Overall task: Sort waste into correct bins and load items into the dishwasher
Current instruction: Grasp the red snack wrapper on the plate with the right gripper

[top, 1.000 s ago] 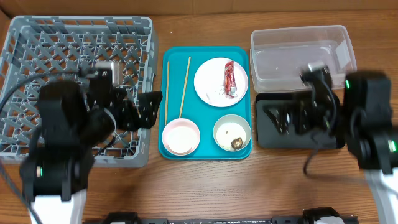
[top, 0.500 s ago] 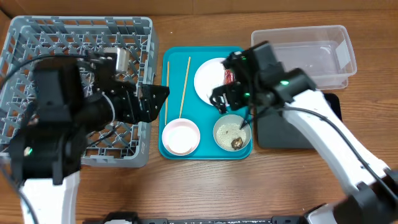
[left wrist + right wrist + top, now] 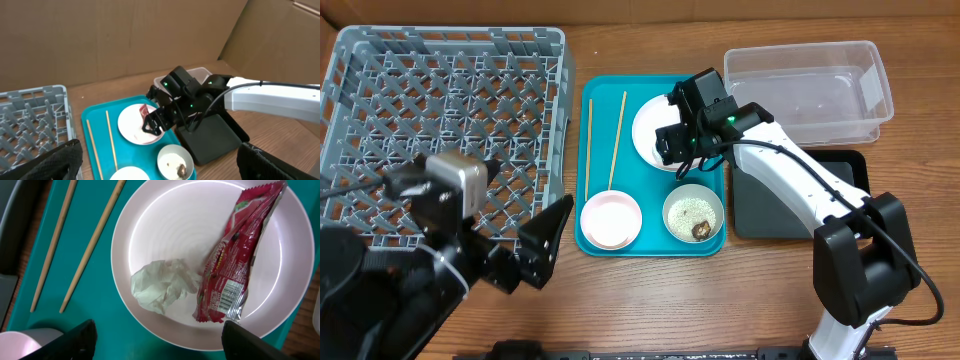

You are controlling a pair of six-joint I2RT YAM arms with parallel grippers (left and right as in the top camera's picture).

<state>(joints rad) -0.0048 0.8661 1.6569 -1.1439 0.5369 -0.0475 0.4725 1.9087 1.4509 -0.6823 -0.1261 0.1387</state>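
Observation:
My right gripper (image 3: 682, 150) hovers open just above the round white plate (image 3: 648, 125) on the teal tray. In the right wrist view the plate (image 3: 165, 225) holds a red foil wrapper (image 3: 235, 255) and a crumpled white tissue (image 3: 162, 285), with my open jaws (image 3: 160, 347) at the plate's near rim. Two chopsticks (image 3: 617, 140) lie to the left. The pink bowl (image 3: 611, 219) and the white bowl (image 3: 693, 214) with rice and a brown scrap sit in front. My left gripper (image 3: 545, 235) is open and empty, near the rack's front right corner.
The grey dish rack (image 3: 440, 110) fills the left side. The clear tub (image 3: 807, 90) stands at the back right, with the black tray (image 3: 800, 200) in front of it. The teal tray (image 3: 650, 245) lies in the middle.
My right arm swung left from over the black tray to above the plate. My left arm pulled back from over the rack toward the table's front.

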